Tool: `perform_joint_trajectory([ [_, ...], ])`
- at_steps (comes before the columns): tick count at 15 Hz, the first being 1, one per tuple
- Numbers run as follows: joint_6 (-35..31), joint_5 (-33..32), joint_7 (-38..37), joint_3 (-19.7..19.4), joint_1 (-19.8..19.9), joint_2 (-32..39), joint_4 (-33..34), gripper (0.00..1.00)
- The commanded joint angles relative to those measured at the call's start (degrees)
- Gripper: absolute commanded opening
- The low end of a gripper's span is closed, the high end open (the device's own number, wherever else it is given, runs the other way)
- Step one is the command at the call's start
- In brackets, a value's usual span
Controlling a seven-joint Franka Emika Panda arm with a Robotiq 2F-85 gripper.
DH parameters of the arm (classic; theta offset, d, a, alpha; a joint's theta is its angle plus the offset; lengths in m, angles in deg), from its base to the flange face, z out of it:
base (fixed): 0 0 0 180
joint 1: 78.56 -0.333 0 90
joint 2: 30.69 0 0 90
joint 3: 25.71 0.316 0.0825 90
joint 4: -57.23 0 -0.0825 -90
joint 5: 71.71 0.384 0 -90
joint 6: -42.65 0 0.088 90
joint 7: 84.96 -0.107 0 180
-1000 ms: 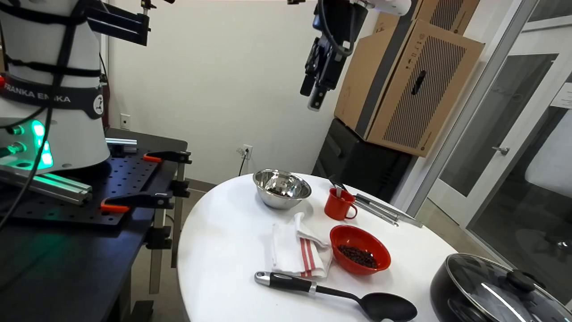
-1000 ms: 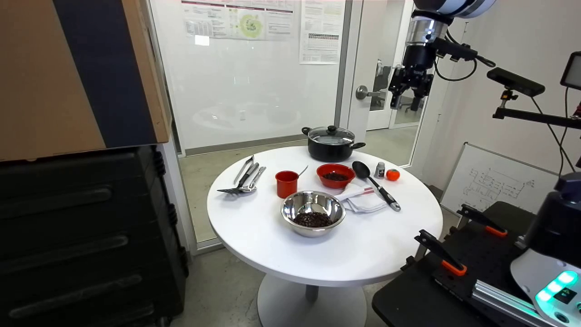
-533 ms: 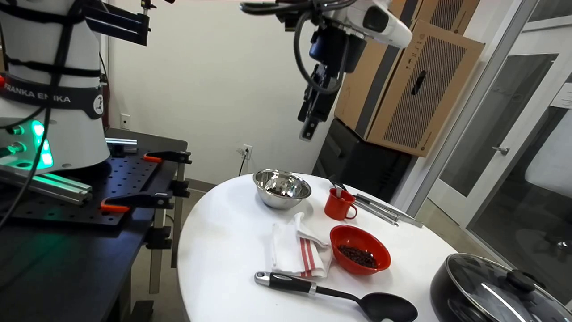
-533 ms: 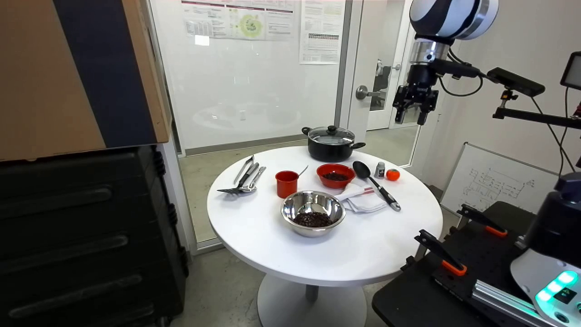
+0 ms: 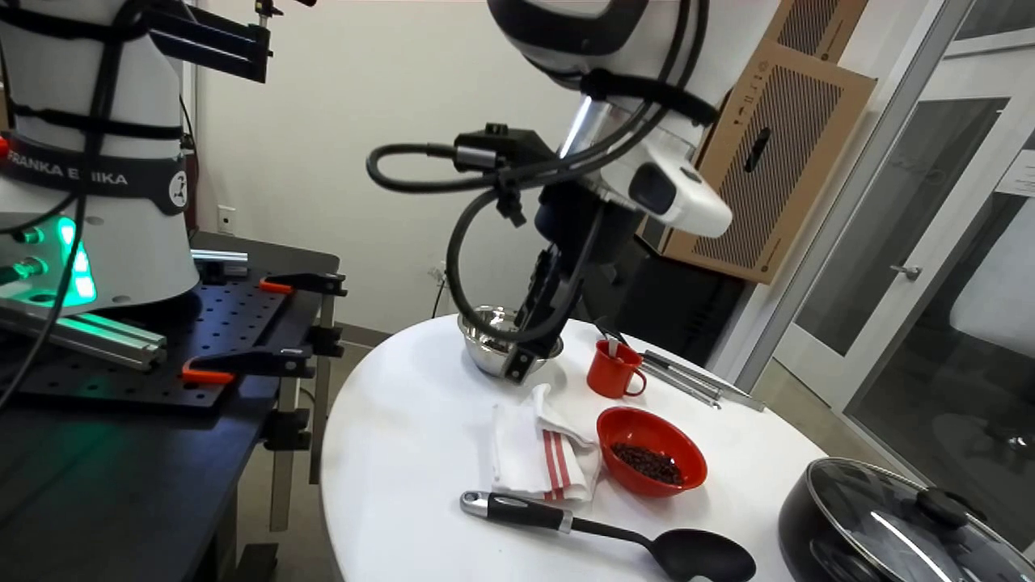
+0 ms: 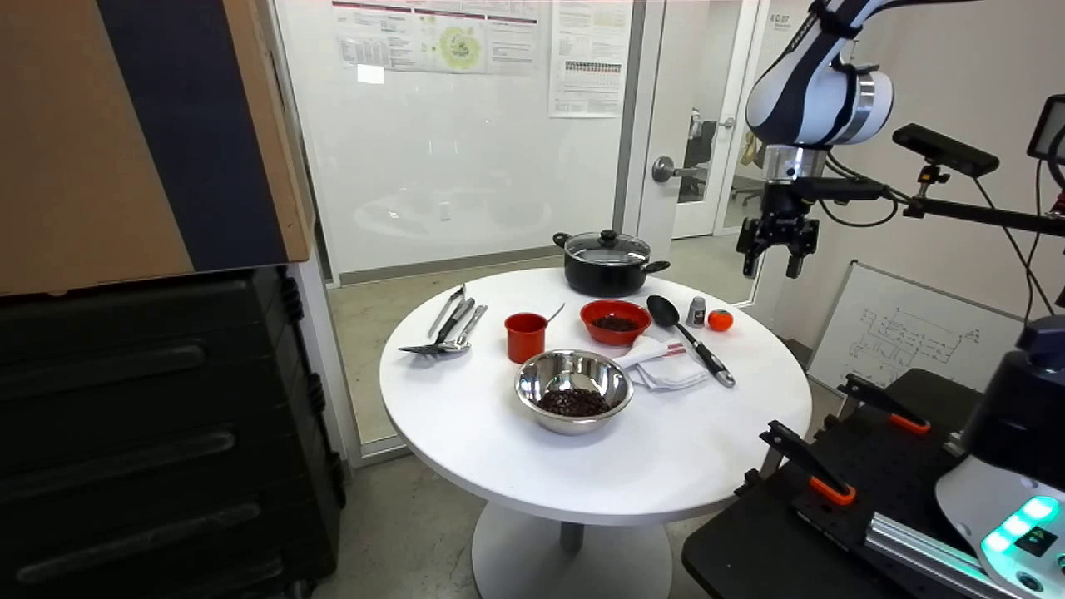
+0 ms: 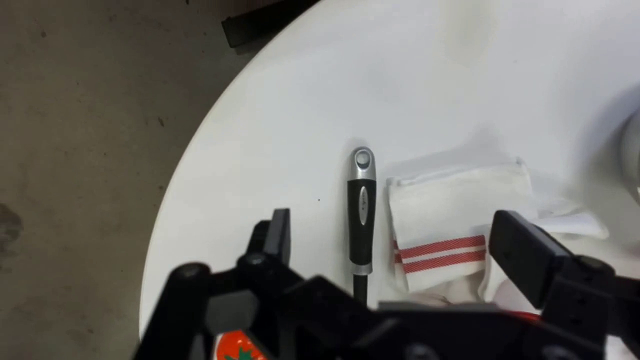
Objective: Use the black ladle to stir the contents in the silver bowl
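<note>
The black ladle lies on the white table; its handle (image 5: 524,511) and scoop (image 5: 702,555) show in an exterior view. In the wrist view its grey-tipped handle (image 7: 361,220) stands between the open fingers, and the scoop is hidden below the gripper. The silver bowl (image 6: 567,426) holds dark beans (image 6: 574,403); in an exterior view my arm partly covers the bowl (image 5: 483,349). Only its edge shows in the wrist view (image 7: 632,155). My gripper (image 7: 391,214) is open and empty, pointing down. In an exterior view the gripper (image 6: 773,268) hangs above table height, apart from the ladle.
A white cloth with red stripes (image 7: 450,205) lies right beside the handle. A red bowl (image 6: 611,335) of beans, a red mug (image 6: 526,337), a lidded black pan (image 6: 606,274), a small jar (image 6: 696,312), a tomato (image 6: 720,320) and metal utensils (image 6: 456,323) stand around.
My gripper has moved down a long way toward the table, staying open. In an exterior view it has also shifted slightly right. The ladle, bowl and other objects have not moved.
</note>
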Motion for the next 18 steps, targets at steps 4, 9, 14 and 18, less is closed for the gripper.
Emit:
perform_joint_trajectory([
  [4,-1.19,-5.55,-2.08,0.26,0.77,14.68,9.01,1.00],
  [9,-1.88,-5.11,-1.52,1.03,1.41,14.43,8.08,1.00],
  [14,-2.48,-4.78,-0.98,1.72,1.64,16.66,8.85,1.00],
  [18,-5.09,-4.35,-0.66,3.11,2.07,20.09,9.57,1.00],
])
